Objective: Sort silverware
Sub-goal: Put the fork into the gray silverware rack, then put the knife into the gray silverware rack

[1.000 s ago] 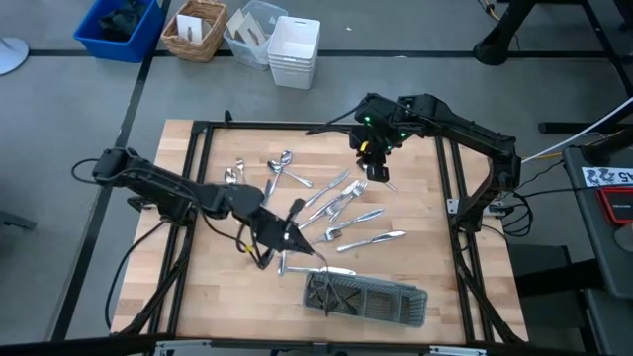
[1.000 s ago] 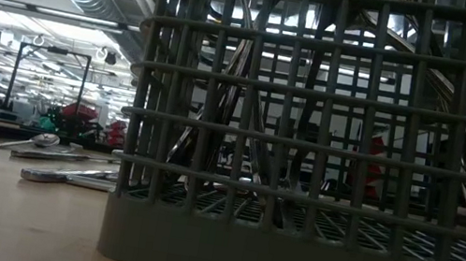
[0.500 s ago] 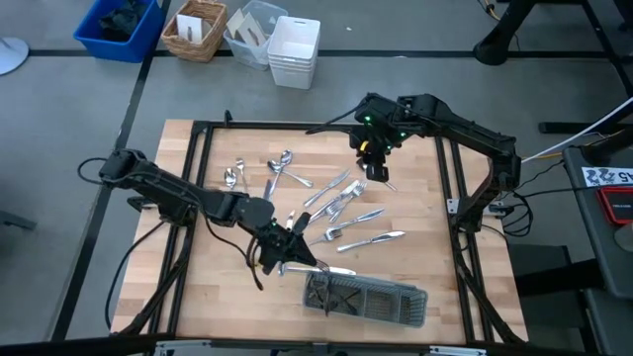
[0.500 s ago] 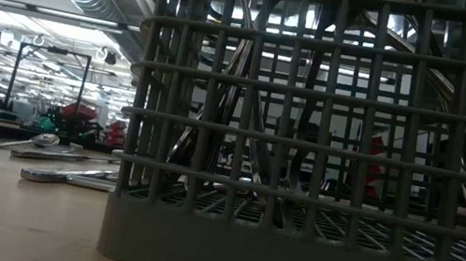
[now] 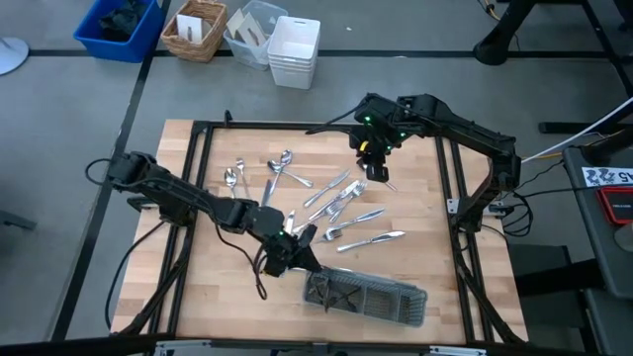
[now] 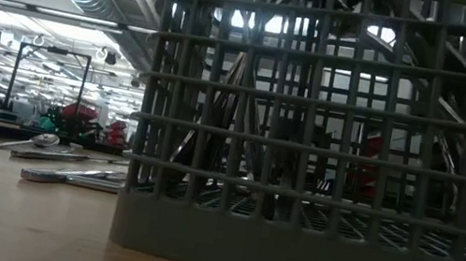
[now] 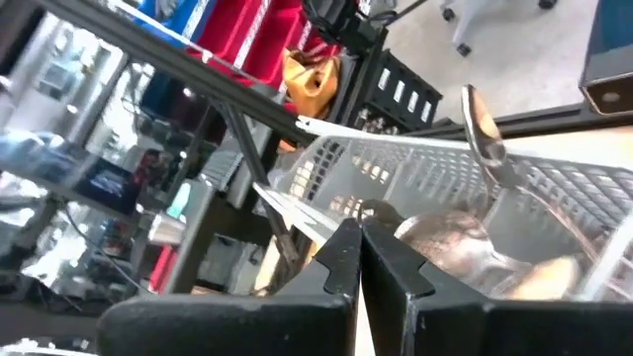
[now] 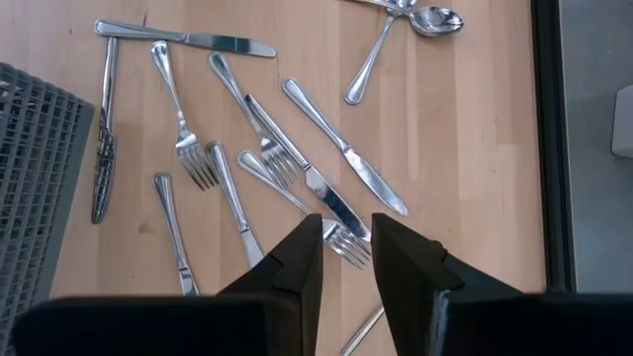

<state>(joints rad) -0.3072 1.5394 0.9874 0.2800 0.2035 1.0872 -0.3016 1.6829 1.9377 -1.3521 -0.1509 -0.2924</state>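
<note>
The silverware [image 5: 336, 203] lies scattered mid-table as forks, knives and spoons [image 8: 297, 168]. The grey mesh tray [image 5: 366, 297] sits near the front edge and has spoons in it [image 7: 465, 247]. It fills most of the low view [image 6: 322, 164]. My left gripper [image 5: 302, 255] is at the tray's left end, shut [image 7: 358, 242] on a slim shiny piece of silverware. My right gripper [image 5: 380, 176] hangs open [image 8: 346, 252] high above the scattered pieces and touches none of them. My left gripper pinches the slim silver piece by one end [image 7: 331, 229] between its two fingertips. The piece sticks out past the fingertips toward the tray's left end. The fingers slant slightly downward, coming from the table's left. Whether the piece touches the tray, I cannot tell.
Black frame rails [image 5: 203, 198] run along the table's sides. Two spoons [image 5: 237, 176] lie at the far left of the scatter. A knife [image 6: 73, 178] lies on the wood left of the tray. Bins and a basket [image 5: 295, 49] stand on the floor beyond the far edge.
My left gripper has gone down and toward the near right, up to the tray's left end, rolling about its own axis and staying shut. In the low view the tray has shifted a little toward the right.
</note>
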